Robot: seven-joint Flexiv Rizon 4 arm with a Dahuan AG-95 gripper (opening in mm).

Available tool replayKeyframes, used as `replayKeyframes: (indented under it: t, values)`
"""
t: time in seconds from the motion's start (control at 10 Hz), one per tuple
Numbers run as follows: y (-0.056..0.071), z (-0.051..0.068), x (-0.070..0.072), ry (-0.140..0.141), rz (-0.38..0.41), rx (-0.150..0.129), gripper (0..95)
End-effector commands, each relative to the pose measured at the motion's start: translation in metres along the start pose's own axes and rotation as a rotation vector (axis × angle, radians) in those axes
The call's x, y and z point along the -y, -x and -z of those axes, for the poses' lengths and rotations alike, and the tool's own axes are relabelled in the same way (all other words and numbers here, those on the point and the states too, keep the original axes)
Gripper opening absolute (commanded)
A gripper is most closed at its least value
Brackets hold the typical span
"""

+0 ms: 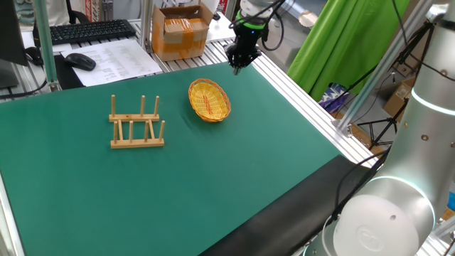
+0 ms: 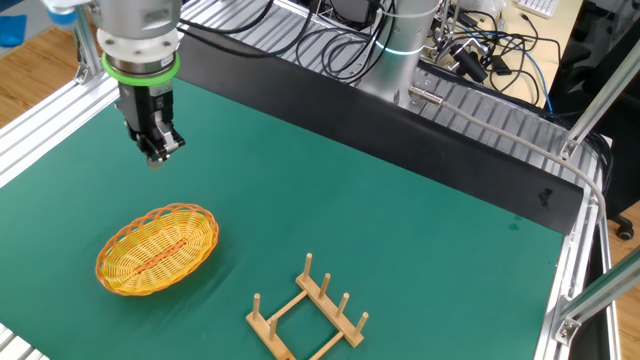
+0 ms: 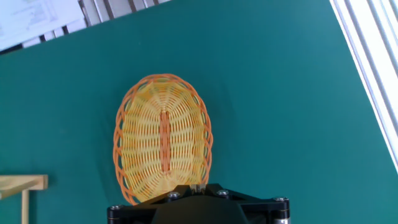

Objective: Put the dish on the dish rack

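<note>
The dish (image 1: 209, 99) is a yellow-orange woven plate lying flat on the green mat; it also shows in the other fixed view (image 2: 158, 248) and fills the middle of the hand view (image 3: 163, 137). The dish rack (image 1: 137, 124) is light wood with upright pegs. It stands to the left of the dish, apart from it, and shows in the other fixed view (image 2: 308, 315) and at the hand view's left edge (image 3: 22, 186). My gripper (image 1: 238, 62) hangs above the dish's right side, fingertips together (image 3: 199, 186), holding nothing.
A cardboard box (image 1: 181, 30), a keyboard (image 1: 89, 30) and a mouse (image 1: 80, 61) lie beyond the mat's far edge. Aluminium rails (image 1: 306, 96) border the right side. My arm's base (image 1: 398, 185) stands at the front right. Cables (image 2: 330, 50) run behind the mat.
</note>
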State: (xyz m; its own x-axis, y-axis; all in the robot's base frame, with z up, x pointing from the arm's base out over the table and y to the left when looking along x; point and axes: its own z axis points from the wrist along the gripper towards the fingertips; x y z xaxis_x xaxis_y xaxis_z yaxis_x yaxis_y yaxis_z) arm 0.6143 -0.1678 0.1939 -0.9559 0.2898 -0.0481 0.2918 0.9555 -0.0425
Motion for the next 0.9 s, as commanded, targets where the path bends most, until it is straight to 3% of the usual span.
replayKeyframes:
  t: [0.1, 0.3, 0.4, 0.5, 0.7, 0.9]
  values:
    - [0.0009, -0.0007, 0.0002, 0.003, -0.022, -0.007, 0.0]
    - [0.0009, -0.0007, 0.0002, 0.005, -0.011, -0.034, 0.0]
    - [0.0009, -0.0007, 0.0002, 0.046, -0.019, -0.029, 0.0]
    - [0.0009, -0.0007, 0.0002, 0.033, -0.007, -0.025, 0.0]
    - [0.0009, -0.0007, 0.0002, 0.026, -0.002, -0.083, 0.0]
    - [0.0009, -0.0007, 0.0002, 0.033, 0.010, -0.111, 0.0]
